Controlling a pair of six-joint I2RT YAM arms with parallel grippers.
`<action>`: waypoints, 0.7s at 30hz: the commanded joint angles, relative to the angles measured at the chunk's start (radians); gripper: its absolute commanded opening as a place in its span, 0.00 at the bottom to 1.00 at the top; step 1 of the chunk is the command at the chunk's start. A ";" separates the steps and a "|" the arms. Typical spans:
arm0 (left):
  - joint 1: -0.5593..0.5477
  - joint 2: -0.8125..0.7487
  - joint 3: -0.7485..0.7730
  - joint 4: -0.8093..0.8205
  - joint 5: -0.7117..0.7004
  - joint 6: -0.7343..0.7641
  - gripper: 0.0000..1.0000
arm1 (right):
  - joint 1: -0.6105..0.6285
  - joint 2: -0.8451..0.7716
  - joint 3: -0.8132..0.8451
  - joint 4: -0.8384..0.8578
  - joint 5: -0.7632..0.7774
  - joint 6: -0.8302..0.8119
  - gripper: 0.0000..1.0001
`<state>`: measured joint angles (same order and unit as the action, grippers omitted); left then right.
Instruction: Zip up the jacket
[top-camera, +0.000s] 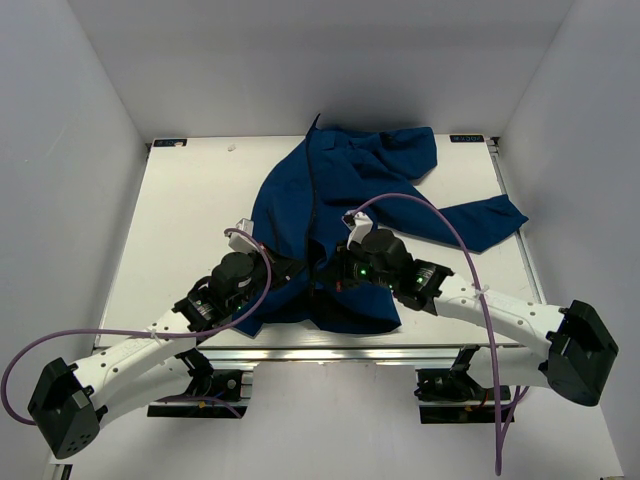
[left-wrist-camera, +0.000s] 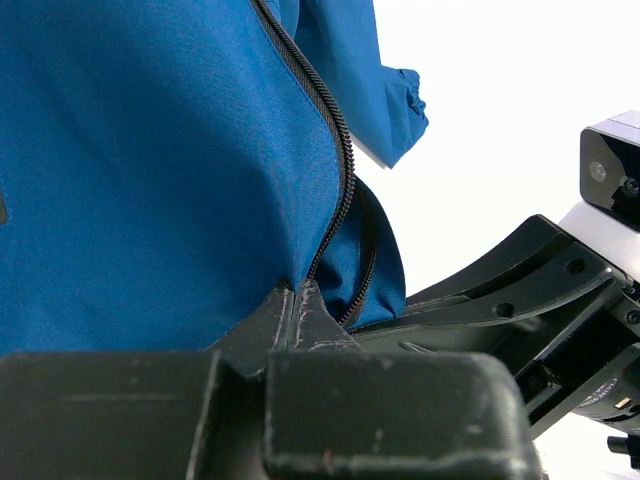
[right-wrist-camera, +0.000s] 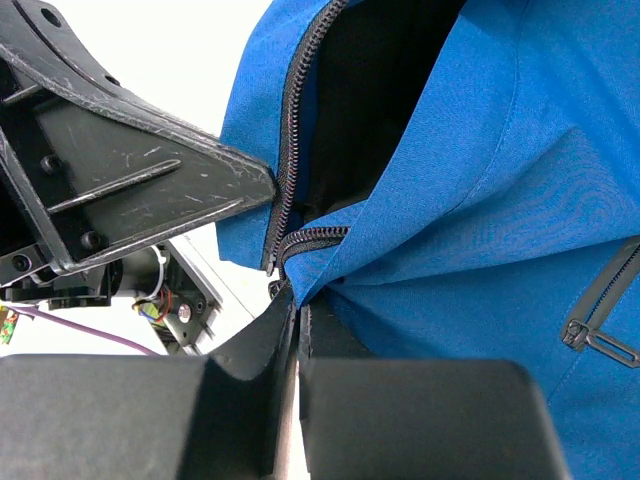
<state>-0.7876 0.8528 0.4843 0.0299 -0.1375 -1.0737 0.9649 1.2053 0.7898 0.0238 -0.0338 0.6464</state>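
The royal-blue jacket (top-camera: 340, 190) lies spread on the white table (top-camera: 180, 220), collar at the far side, hem near the arms. Its dark front zipper (top-camera: 312, 200) runs down the middle and is open at the bottom. My left gripper (top-camera: 296, 268) is shut on the jacket's left front edge by the zipper teeth (left-wrist-camera: 335, 130), pinching the fabric (left-wrist-camera: 150, 180) at the hem. My right gripper (top-camera: 328, 270) is shut on the other front edge (right-wrist-camera: 500, 150) at the bottom of its zipper tape (right-wrist-camera: 290, 130). The black lining (right-wrist-camera: 370, 90) shows between the edges. The two grippers are almost touching.
A sleeve (top-camera: 480, 220) stretches to the right, close to the table's right edge. Purple cables (top-camera: 440, 225) arch over both arms. A pocket zipper (right-wrist-camera: 600, 310) shows on the right front panel. White walls enclose the table on three sides.
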 joint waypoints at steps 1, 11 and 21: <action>-0.005 -0.011 0.023 0.019 0.016 0.009 0.00 | 0.009 0.000 0.054 0.041 -0.005 -0.010 0.00; -0.006 0.005 0.019 0.031 0.035 0.015 0.00 | 0.009 0.016 0.072 0.048 -0.011 -0.011 0.00; -0.016 -0.017 0.016 0.027 0.021 0.031 0.00 | 0.009 0.013 0.085 0.008 0.069 0.038 0.00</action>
<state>-0.7902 0.8589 0.4843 0.0376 -0.1230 -1.0626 0.9691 1.2217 0.8261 0.0006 -0.0082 0.6590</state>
